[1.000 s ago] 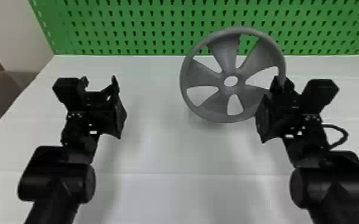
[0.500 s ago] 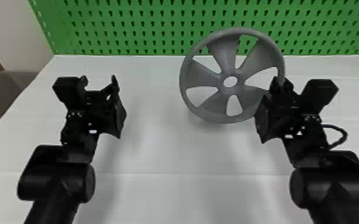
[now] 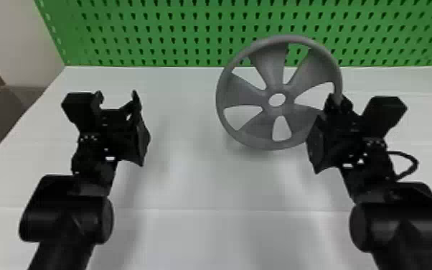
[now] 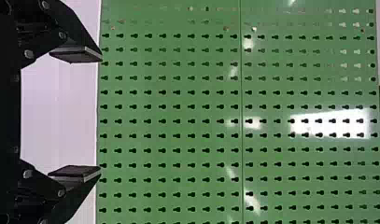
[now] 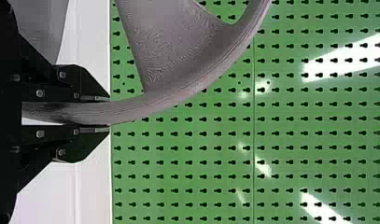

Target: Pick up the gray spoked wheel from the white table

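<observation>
Green pegboard (image 3: 190, 33) is being faced beyond both hands; the white table (image 3: 204, 172) is being overhung. At its rim (image 5: 136, 109), the gray spoked wheel (image 3: 289, 102) is being gripped between the right gripper's (image 5: 109, 112) closed fingers, its bulk being cantilevered inboard of that hand. Table clearance is being kept. The left gripper (image 4: 102, 114) is being held open, empty. Rotation or slip is being risked by the one-sided grip; pegboard scraping is being judged possible if lift is being rushed.
</observation>
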Controlling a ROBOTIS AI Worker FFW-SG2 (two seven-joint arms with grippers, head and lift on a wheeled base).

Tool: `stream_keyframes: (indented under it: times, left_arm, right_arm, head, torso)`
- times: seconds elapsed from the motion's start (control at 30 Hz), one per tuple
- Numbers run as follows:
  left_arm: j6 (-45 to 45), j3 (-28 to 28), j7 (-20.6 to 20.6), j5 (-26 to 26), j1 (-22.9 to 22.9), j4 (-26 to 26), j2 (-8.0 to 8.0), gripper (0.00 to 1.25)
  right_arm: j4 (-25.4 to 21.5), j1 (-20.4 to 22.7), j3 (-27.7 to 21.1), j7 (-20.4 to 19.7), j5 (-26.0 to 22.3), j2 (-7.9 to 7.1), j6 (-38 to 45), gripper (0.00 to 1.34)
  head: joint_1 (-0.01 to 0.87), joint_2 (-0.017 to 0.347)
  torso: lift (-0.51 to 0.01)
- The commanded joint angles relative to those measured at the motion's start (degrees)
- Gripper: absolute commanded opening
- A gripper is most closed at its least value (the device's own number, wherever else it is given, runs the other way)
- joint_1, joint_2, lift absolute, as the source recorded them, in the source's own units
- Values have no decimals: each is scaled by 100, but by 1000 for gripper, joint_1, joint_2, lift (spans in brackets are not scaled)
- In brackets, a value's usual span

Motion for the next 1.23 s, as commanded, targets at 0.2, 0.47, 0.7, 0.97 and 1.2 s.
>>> stream_keyframes:
  times: [0.2, 0.47, 0.7, 0.97, 1.2]
  left_arm:
    - [24, -7, 0, 10, -7, 0, -12, 848]
    - [33, -16, 0, 19, 2, 0, -12, 848]
    - [60, -7, 0, 19, -7, 0, -12, 848]
    - [68, -7, 0, 19, -7, 0, -12, 848]
    - [77, -7, 0, 10, -7, 0, -12, 848]
  right_arm:
    - [-9, -6, -4, -1, -9, 7, 21, 153]
    - [-18, -6, -21, -1, 44, 7, -5, 153]
    - [-18, -15, -30, -1, 44, 25, -5, 153]
    - [-18, -15, -48, -1, 52, 42, 4, 153]
    - [-18, -15, -56, -1, 61, 68, 4, 153]
  head:
    - [779, 71]
    - [779, 71]
    - [779, 71]
    - [779, 71]
    - [779, 71]
  torso:
    - [-97]
    - [-97]
    - [-97]
    - [-97]
    - [-97]
